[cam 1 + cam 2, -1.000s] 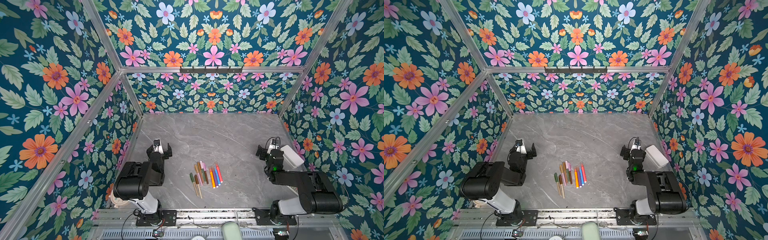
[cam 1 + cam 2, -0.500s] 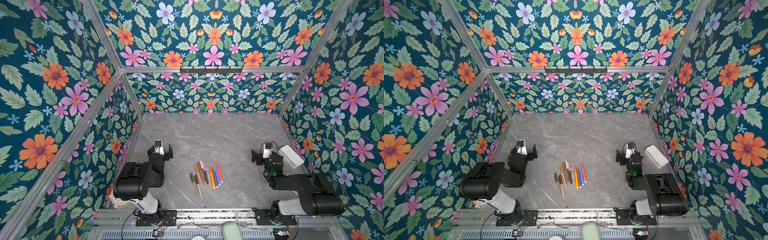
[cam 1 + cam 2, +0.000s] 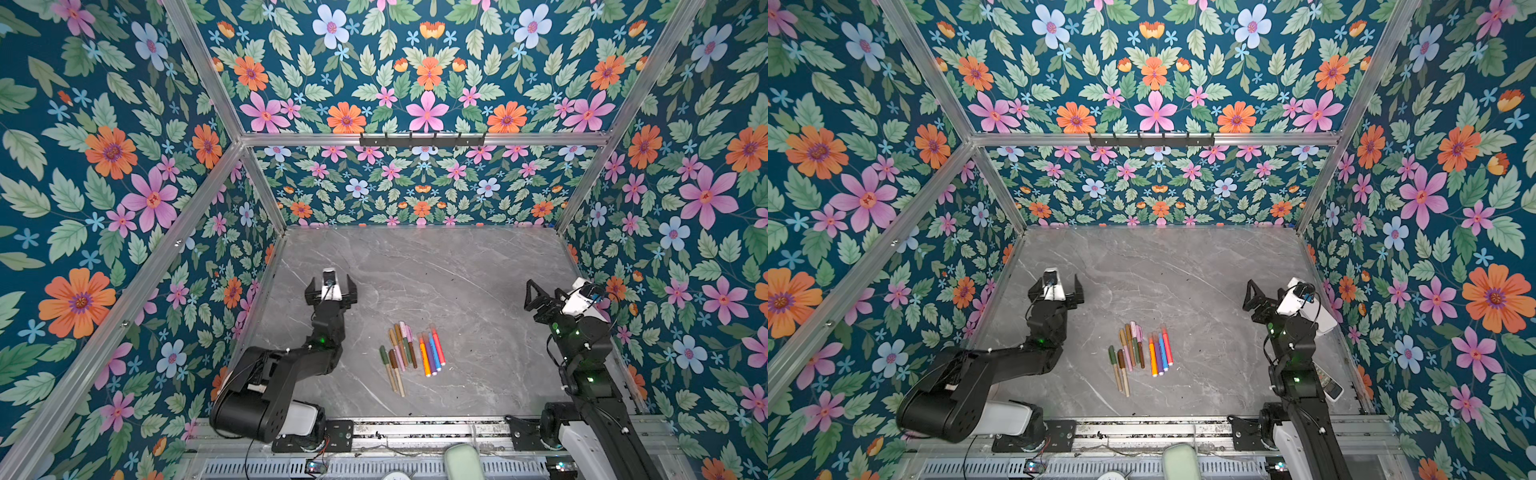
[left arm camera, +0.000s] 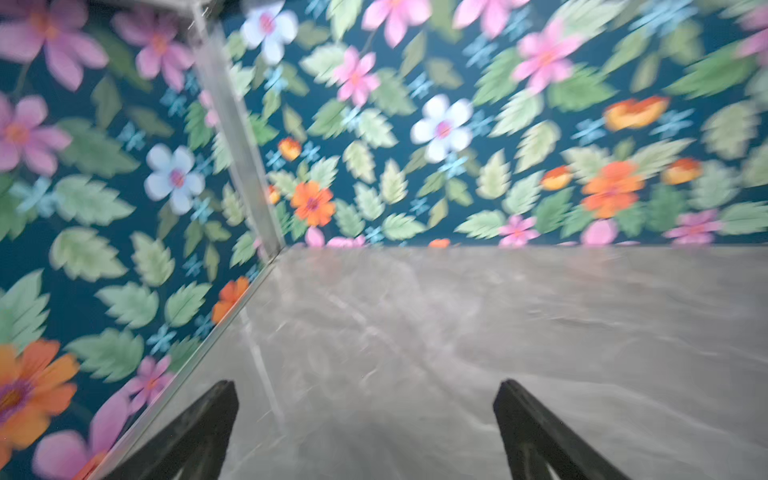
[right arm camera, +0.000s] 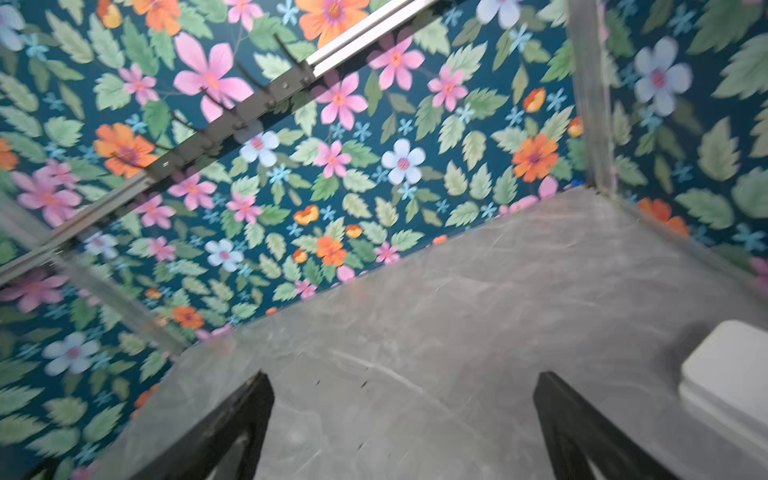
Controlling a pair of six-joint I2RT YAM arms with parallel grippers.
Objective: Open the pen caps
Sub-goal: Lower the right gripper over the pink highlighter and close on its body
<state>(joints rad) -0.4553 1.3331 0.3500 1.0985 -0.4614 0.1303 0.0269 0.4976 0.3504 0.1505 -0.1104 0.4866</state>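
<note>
Several pens (image 3: pixel 411 353) (image 3: pixel 1140 352) lie side by side on the grey marble tabletop (image 3: pixel 436 270), near its front edge. The bright ones, orange, purple, blue and red (image 3: pixel 432 353), are on the right and the muted olive, brown and pink ones (image 3: pixel 398 353) on the left. The pen caps, such as an olive one (image 3: pixel 383 354), all sit on their pens. My left gripper (image 3: pixel 331 287) (image 3: pixel 1056 289) (image 4: pixel 365 386) hovers open, left of the pens and farther back. My right gripper (image 3: pixel 536 297) (image 3: pixel 1252 296) (image 5: pixel 402 376) stands open at the right, empty.
A white box (image 5: pixel 727 374) (image 3: pixel 1325 326) rests on the table against the right wall, right beside the right gripper. Floral walls (image 3: pixel 124 208) close in three sides. A black hook rail (image 3: pixel 422 139) hangs on the back wall.
The right arm has lifted and turned its wrist, shifting its gripper a little. The left gripper has edged slightly away from the front. The pens have not moved.
</note>
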